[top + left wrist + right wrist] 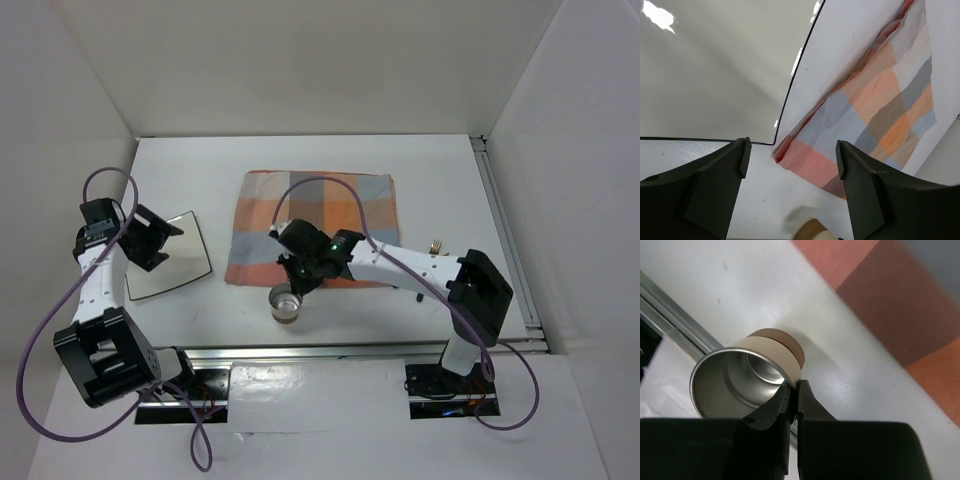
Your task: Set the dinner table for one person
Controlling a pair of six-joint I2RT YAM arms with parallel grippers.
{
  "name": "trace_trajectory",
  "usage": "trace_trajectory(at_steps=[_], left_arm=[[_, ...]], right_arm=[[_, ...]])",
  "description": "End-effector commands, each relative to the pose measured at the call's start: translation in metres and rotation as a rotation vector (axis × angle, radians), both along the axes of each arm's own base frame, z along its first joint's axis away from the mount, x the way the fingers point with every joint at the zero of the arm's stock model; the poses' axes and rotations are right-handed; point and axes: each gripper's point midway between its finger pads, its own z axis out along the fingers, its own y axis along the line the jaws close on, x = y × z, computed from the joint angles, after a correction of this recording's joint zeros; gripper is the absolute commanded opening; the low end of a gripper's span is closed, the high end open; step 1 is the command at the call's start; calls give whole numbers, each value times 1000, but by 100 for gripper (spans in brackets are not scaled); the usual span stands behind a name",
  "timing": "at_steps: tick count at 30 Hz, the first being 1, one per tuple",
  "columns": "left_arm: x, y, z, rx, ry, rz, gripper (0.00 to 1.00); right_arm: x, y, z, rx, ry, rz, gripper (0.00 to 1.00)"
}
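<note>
The white dinner table (430, 170) carries an orange, grey and blue checked mat (312, 238) at its middle and a square white plate (170, 258) at the left. My right gripper (292, 281) is shut on the rim of a beige cup with a steel inside (286, 303), one finger inside and one outside, near the table's front rail. In the right wrist view the cup (747, 377) is tilted toward the camera, pinched by the right gripper (794, 390). My left gripper (791, 165) is open and empty above the plate's corner (710, 80), beside the mat (880, 105).
A metal rail (330, 350) runs along the table's near edge and another along the right side (505, 230). A small brass object (436, 245) lies right of the mat. White walls enclose the table on three sides.
</note>
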Motion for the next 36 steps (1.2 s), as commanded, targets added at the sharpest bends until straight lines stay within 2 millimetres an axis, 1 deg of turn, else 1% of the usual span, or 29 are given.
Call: trace_trajectory(at_steps=[1,2,3,4,5,6,7,8,9,10,11,12,13,14,15,17,18,19,20,21,22,23,25,27,28,29,32,34,36], left_arm=[[11,7,31,55,-82,-12,86],[13,6,36,52,-96,-20,86],[12,6,39,56,-104,-20,86],[12,6,39,56,-104,-20,86],[12,6,41,60,-113,-20,86],[12,6,41,60,-113,-20,86],[12,4,42,54,-116,-26,86],[10,3,38,49,-107,-26,86],[11,4,41,66,-123,-34,86],[11,2,39,60,-127,-40,85],[11,2,42,64,-135,-40,85],[8,1,41,72,-137,-47,85],[8,1,41,72,-137,-47,85],[9,-1,41,79,-138,-64,85],[8,-3,41,82,-143,-81,85],[9,-6,41,85,-135,-101,85],[11,-5,42,85,-135,-101,85],[9,-7,40,92,-122,-114,85],[9,-7,40,92,-122,-114,85],[8,-8,39,87,-114,-114,85],[9,-7,42,98,-123,-120,85],[9,-7,42,98,-123,-120,85],[9,-5,41,104,-119,-115,85],[9,-5,41,104,-119,-115,85],[9,-4,41,111,-116,-109,85],[9,-4,41,111,-116,-109,85],[7,-5,34,107,-109,-109,85],[9,-6,33,102,-121,-117,85],[9,-6,33,96,-120,-110,85]], right_arm=[[51,-4,74,76,-165,-124,0],[63,-10,83,79,-178,-169,0],[94,-25,95,81,-206,-251,0],[114,-41,97,57,-228,-332,0],[131,-54,91,24,-226,-383,0],[162,-77,101,24,-249,-474,0],[180,-93,101,3,-269,-532,0],[196,-103,90,-28,-264,-573,0],[221,-125,97,-24,-284,-646,0],[234,-135,96,-29,-284,-678,0],[247,-142,82,-52,-267,-702,0],[259,-153,80,-64,-273,-736,0],[278,-172,88,-53,-289,-790,0],[287,-178,85,-47,-281,-805,0],[302,-197,79,-54,-271,-837,0],[316,-208,75,-9,-244,-849,0],[324,-217,64,-17,-226,-866,0],[335,-232,69,-10,-239,-898,0],[339,-238,66,-20,-238,-903,0],[344,-244,58,-29,-228,-915,0],[348,-254,63,-29,-241,-928,0],[352,-259,60,-32,-238,-937,0],[355,-262,56,-29,-237,-932,0],[362,-272,54,-17,-237,-950,0],[363,-271,44,-26,-219,-935,0],[368,-273,48,-11,-228,-939,0],[369,-272,36,-24,-204,-925,0],[369,-270,36,-17,-200,-919,0],[371,-270,22,-28,-184,-919,0]])
